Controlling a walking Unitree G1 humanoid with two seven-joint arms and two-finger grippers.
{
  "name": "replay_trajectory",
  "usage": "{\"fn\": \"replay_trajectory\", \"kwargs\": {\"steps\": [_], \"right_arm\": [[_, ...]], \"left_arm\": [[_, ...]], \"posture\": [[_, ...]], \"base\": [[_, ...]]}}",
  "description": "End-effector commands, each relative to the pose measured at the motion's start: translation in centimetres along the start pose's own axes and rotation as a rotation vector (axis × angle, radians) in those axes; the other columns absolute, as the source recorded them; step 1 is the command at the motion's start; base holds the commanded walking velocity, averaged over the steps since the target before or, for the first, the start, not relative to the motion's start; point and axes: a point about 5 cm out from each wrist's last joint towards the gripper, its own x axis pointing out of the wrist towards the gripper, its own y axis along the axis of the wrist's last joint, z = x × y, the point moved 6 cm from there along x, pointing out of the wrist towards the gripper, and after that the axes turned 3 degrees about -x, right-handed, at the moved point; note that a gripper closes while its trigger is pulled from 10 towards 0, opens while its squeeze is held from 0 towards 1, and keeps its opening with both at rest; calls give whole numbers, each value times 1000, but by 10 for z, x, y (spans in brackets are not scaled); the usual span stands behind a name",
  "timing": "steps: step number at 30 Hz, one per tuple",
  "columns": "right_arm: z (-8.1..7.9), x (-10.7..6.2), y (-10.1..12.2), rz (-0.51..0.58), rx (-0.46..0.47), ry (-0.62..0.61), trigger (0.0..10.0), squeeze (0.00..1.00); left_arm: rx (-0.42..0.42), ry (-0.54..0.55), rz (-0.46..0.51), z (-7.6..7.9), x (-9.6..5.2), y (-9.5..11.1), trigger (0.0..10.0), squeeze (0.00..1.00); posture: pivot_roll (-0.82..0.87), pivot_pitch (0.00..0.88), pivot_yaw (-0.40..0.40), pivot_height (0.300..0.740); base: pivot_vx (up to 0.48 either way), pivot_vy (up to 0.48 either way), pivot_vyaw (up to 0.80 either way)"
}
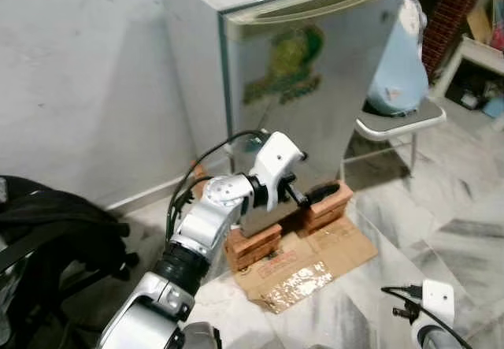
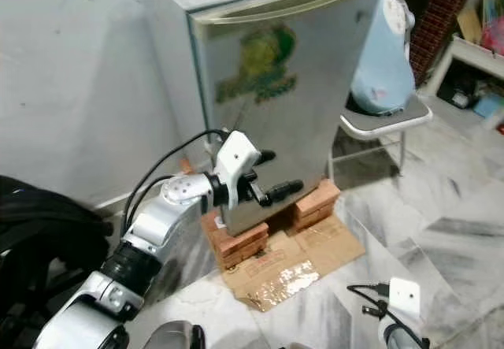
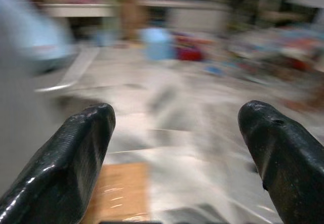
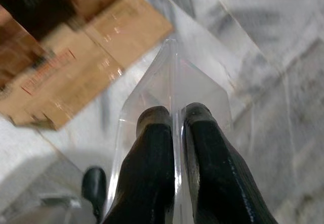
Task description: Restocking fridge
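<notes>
Marble floor [image 1: 465, 207] spreads around the closed fridge [image 1: 315, 73], which we see at upper centre, raised on bricks [image 1: 256, 246] over cardboard [image 1: 315, 266]. Our left gripper [image 1: 315, 195], fingers apart, hovers at its lower front; our right gripper [image 4: 174, 115] pinches clear plastic [image 4: 174, 77].

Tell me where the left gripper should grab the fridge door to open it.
Probably the door's free vertical edge near the chair, approached from that side. The open left gripper hovers low in front, by the bricks.
</notes>
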Motion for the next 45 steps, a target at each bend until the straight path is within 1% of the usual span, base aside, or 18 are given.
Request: {"fn": "replay_trajectory", "kwargs": {"steps": [1,5,6,7,8,10,11,12,15,17,20,24,25,28,30,33,42,45], "right_arm": [[1,1,3,9,-2,-2,10000,0],[2,1,1,0,-2,-4,10000,0],[3,1,0,-3,-1,-5,10000,0],[3,1,0,-5,-1,-5,10000,0],[3,1,0,-6,-1,-5,10000,0],[3,1,0,-7,0,-6,10000,0],[3,1,-1,-7,1,-5,10000,0],[4,1,0,-4,8,-4,10000,0],[4,0,-1,-5,19,-5,10000,0],[4,0,0,2,35,-3,10000,0],[6,1,2,12,42,-8,10000,0],[7,1,6,19,38,-10,10000,0],[7,2,7,22,40,-10,10000,0],[7,3,11,32,43,-9,10000,0],[6,3,13,37,49,-5,10000,0],[4,5,20,56,39,3,10000,0],[-3,6,38,122,34,16,10000,0],[-5,6,42,141,30,20,10000,0]], "left_arm": [[33,-101,-25,20,5,-2,10000,0],[20,-109,-16,23,6,-4,10000,0],[26,-81,-13,19,5,-4,10000,0],[28,-4,0,6,2,-3,10000,0],[24,36,7,-1,-1,-2,10000,0],[23,169,18,-24,-12,-4,10000,0],[11,228,23,-36,-21,-7,10000,0],[-16,321,22,-56,-42,-14,10000,0],[-20,390,20,-69,-63,-21,10000,0],[-15,457,2,-81,-82,-28,10000,0],[-11,601,-29,-100,-114,-42,10000,0],[-18,780,-72,-119,-145,-60,10000,0],[-45,864,-78,-127,-159,-67,10000,0],[-121,1007,-78,-138,-187,-82,10000,0],[-156,1033,-75,-140,-194,-86,10000,0],[-141,1041,-85,-143,-199,-87,10000,0],[-115,1015,-65,-145,-188,-80,10000,0],[-109,1009,-69,-145,-184,-80,10000,0]], "posture": [[41,0,-8,740],[38,0,-8,740],[39,0,-8,740],[41,0,-10,740],[41,0,-10,740],[42,0,-10,740],[42,0,-10,740],[47,0,-13,740],[51,0,-15,740],[53,0,-16,740],[57,0,-19,740],[60,0,-24,740],[61,0,-24,740],[63,0,-30,740],[63,0,-32,740],[64,0,-37,740],[55,0,-32,740],[54,0,-32,740]], "base": [[0,0,0],[0,0,0],[0,0,0],[0,0,0],[0,0,0],[0,0,0],[0,0,0],[0,0,0],[0,0,0],[0,0,0],[0,0,0],[0,0,0],[0,0,0],[0,0,0],[0,0,0],[0,282,-533],[0,457,-785],[0,102,-169]]}}
